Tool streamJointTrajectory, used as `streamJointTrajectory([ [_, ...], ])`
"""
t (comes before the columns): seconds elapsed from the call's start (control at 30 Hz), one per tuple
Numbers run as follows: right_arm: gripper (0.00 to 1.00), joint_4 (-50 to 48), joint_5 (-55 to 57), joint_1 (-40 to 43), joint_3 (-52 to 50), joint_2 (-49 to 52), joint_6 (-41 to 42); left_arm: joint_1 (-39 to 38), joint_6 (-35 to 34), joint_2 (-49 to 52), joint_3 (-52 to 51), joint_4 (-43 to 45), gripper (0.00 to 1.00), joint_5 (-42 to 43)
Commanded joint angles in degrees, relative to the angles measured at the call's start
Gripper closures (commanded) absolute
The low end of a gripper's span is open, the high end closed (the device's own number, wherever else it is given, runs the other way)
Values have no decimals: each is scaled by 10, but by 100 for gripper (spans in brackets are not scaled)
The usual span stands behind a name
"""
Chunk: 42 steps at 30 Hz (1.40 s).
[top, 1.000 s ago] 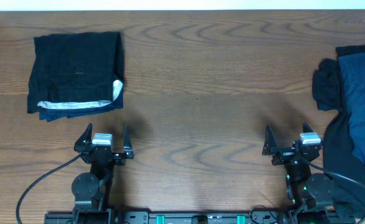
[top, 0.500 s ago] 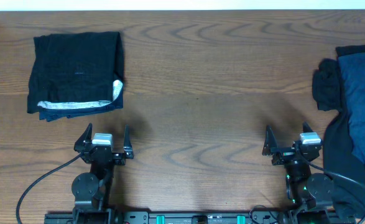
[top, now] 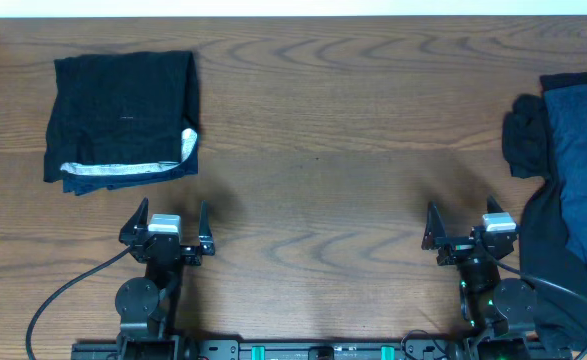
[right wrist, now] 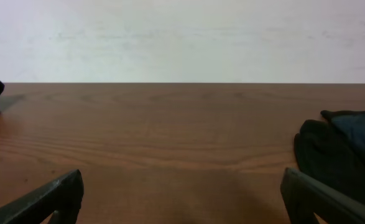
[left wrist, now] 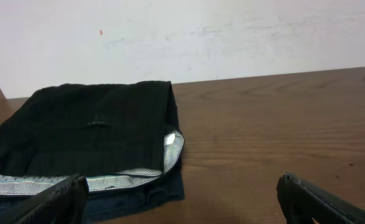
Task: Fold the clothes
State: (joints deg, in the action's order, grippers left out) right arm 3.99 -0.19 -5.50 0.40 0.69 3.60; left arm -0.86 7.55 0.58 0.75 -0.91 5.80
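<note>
**Reach outward: unfolded heap beside the right hand**

Find the loose heap of blue fabric (top: 585,150) just off the outer side of the right hand (top: 463,225), running from beside it to well ahead of it, with its long axis pointing away from the hand. Note the bunched black cloth (top: 526,135) on the heap's inner flank, ahead of that hand and a little outward. Probably the closest thing to grab. Judge the right hand far nearer; well apart from the left hand (top: 170,216), across the brown wood-grain table (top: 313,120). Read both hands as spread wide, holding nothing, raised well above the table's near edge.

Ahead of the left hand and slightly outward, see the folded black rectangular garment (top: 121,115) — flat, squared, matte, with a pale grey band (top: 123,168) along the edge closest to the hand. Expect soft, limp, wrinkled cloth in the heap, likely to drape and slide on smooth wood. Count it as not yet folded.
</note>
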Motion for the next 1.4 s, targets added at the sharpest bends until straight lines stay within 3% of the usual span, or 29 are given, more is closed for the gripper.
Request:
streamJointTrajectory([
  [0.0,1,3,4,-4,-1,-2,-7,-2,5,-3,-5,-25,2,12],
  [0.6,1,-25,36,-4,6,-2,16,-2,5,-3,-5,-25,2,12],
  [0.83,1,62,49,-4,138,28,16,-2,5,-3,-5,-25,2,12],
  [1.1,1,120,49,-3,364,268,38,-2,5,-3,-5,-25,2,12],
  [1.37,1,342,78,44,726,622,24,-2,5,-3,-5,-25,2,12],
])
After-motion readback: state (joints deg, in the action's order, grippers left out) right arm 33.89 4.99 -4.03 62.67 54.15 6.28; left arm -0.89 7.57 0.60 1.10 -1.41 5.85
